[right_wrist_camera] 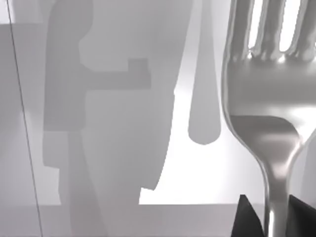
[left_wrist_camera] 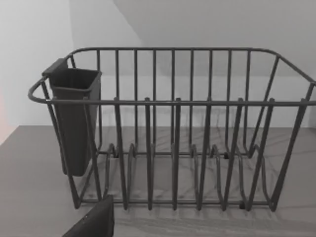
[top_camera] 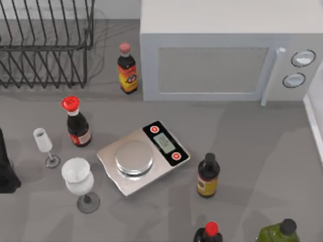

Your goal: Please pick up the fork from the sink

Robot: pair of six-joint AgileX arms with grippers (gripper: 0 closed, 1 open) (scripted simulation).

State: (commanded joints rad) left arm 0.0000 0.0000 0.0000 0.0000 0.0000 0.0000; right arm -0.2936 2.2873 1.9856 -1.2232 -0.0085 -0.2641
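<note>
Fork is standing very close to the right wrist camera, tines pointing away from the right gripper, and its thin handle is running down between the two dark fingertips. The fingers are sitting closed on the handle from both sides. Behind the fork, a pale smooth surface is carrying grey shadows.

On the table, a scale is lying in the middle. Near it, a dark bottle is standing on its right, and a red-capped bottle and two glasses are standing on its left. Another bottle is standing just beside the microwave at the back.

The wire rack is sitting at the back left, with a dark cup hanging on its end; I cannot tell what is inside the cup. The left gripper is facing the rack, apart from it, and I cannot tell how its fingers are standing.
</note>
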